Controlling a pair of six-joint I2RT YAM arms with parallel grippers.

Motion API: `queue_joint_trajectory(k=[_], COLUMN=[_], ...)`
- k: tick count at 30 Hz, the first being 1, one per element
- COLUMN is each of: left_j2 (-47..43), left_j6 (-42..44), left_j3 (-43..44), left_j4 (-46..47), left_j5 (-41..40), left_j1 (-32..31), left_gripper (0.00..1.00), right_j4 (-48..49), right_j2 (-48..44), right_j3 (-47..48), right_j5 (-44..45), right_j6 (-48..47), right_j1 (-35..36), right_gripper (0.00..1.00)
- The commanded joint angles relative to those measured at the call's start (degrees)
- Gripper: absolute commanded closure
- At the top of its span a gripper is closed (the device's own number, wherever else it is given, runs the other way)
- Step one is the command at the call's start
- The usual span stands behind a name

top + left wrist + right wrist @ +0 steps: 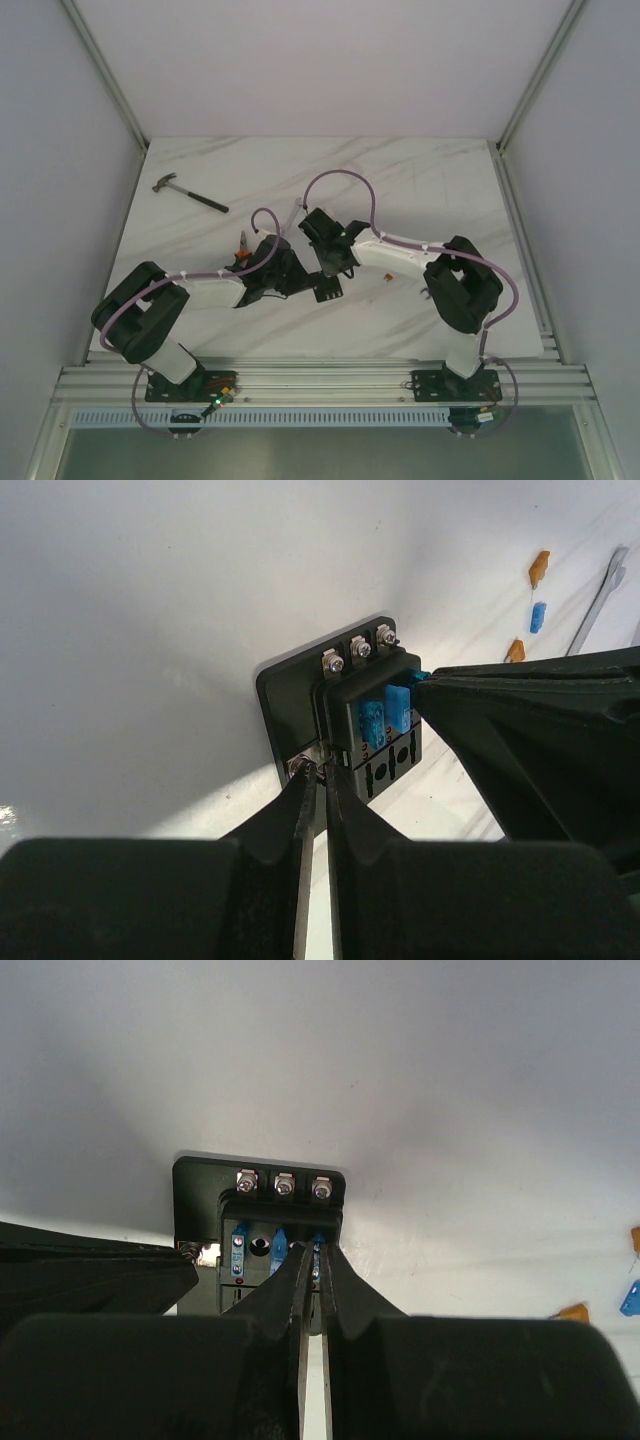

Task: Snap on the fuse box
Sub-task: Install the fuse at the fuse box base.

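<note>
No legible text, brand or number in any view; tiny red marks on fuse box (255,1225) unreadable.

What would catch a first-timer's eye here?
The left tool and right tool converge on a small black fuse box in the middle of the table; the left grips its corner, the right pinches a blue fuse. A hammer lies alone at the far left.

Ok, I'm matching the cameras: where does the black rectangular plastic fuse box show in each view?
Top external: fuse box just below picture centre.
Left wrist: box at centre.
Right wrist: box just left of centre.
Shared landmark: its row of three silver screws, clear in both wrist views.
</note>
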Motion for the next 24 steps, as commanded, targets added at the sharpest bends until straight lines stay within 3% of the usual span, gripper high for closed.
queue_joint_trajectory(k=[1, 7, 17, 22, 24], left_j2=[0.28, 0.11, -3.27, -3.95, -3.7], left_j6=[0.77, 0.69, 0.51, 1.02, 1.21], left_j3=[-2.13, -2.25, -1.74, -0.19, 0.59], left_j4=[-6.08, -5.83, -5.52, -5.51, -5.5], left_j5=[-1.83, -1.82, -2.47, -3.02, -2.61], left_j1=[-0.37, -0.31, -0.4, -0.4, -0.38], left_gripper=[0.84, 0.83, 0.81, 0.78, 0.76], right_j4=[-7.69, -6.59, -1.65, -1.63, -1.42], right_j2=[15.56, 16.51, 3.27, -1.35, -3.44], right_j3=[-4.73, -5.37, 4.73, 6.26, 6.1], right_j5=[-2.03, -1.94, -5.82, -6.29, -6.69], right_j6=[-1.39, -1.98, -7.91, -8.93, -8.79], right_j1=[-0.73, -0.94, -0.89, -0.89, -0.9], right_gripper=[1.0, 1.0, 1.0, 0.84, 0.72])
